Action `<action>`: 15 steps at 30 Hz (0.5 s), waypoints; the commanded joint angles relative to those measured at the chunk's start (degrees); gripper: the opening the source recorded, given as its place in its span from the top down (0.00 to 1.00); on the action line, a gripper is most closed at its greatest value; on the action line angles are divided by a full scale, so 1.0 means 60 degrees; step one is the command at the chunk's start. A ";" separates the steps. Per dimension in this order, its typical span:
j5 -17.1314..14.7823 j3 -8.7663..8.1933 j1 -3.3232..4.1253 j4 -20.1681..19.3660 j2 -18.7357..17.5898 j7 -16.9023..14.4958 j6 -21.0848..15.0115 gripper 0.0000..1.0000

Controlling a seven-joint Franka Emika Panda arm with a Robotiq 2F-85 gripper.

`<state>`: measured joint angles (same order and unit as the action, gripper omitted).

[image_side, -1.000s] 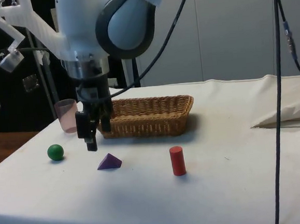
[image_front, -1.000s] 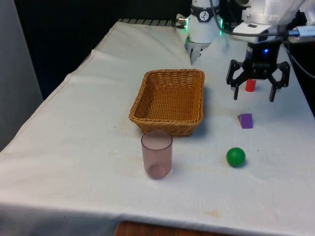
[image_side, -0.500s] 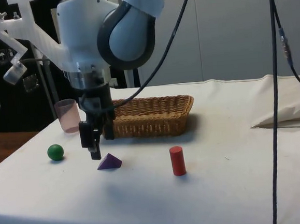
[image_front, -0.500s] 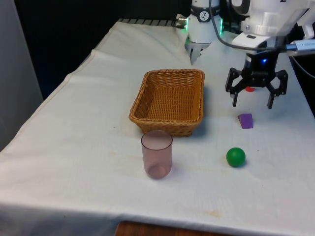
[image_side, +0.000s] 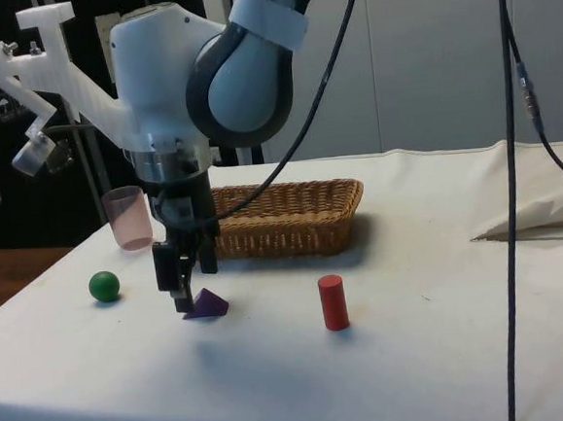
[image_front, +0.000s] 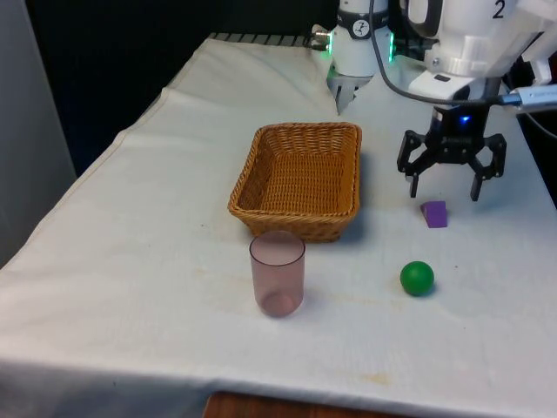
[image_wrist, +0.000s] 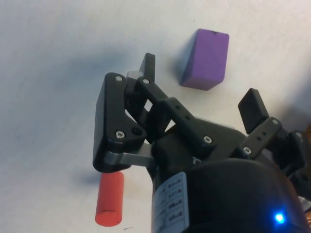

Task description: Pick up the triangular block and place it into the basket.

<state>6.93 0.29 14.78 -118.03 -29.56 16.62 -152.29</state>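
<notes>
Spread wide, my gripper (image_front: 444, 180) hangs just above the purple block (image_front: 434, 213), slightly behind it. I should centre over its sloped faces, then drop straight before pinching.

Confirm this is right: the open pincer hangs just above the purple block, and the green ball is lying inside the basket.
Not quite. The green ball lies on the cloth outside the basket, as the front view shows. The rest holds: the open pincer hangs just above the purple block.
</notes>
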 commanded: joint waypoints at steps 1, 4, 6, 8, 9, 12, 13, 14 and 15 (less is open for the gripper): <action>0.0000 0.0000 -0.0010 0.0029 -0.0076 -0.0029 -0.0086 0.00; 0.0010 -0.0019 -0.0010 0.0067 -0.0143 -0.0038 -0.0095 0.00; 0.0000 -0.0029 0.0000 0.0048 -0.0105 -0.0010 0.0000 0.00; 0.0010 -0.0038 -0.0019 0.0076 -0.0181 -0.0057 -0.0095 0.00; 0.0010 -0.0038 -0.0019 0.0086 -0.0201 -0.0057 -0.0095 0.00; 0.0000 -0.0067 -0.0038 0.0067 -0.0220 -0.0105 -0.0095 0.00; 0.0000 -0.0086 -0.0038 0.0057 -0.0220 -0.0124 -0.0095 0.00; 0.0000 -0.0105 0.0000 0.0057 -0.0191 -0.0076 0.0000 0.00; 0.0000 -0.0095 -0.0038 0.0057 -0.0220 -0.0143 -0.0095 0.00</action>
<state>6.93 -0.57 14.73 -117.69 -30.77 15.93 -152.29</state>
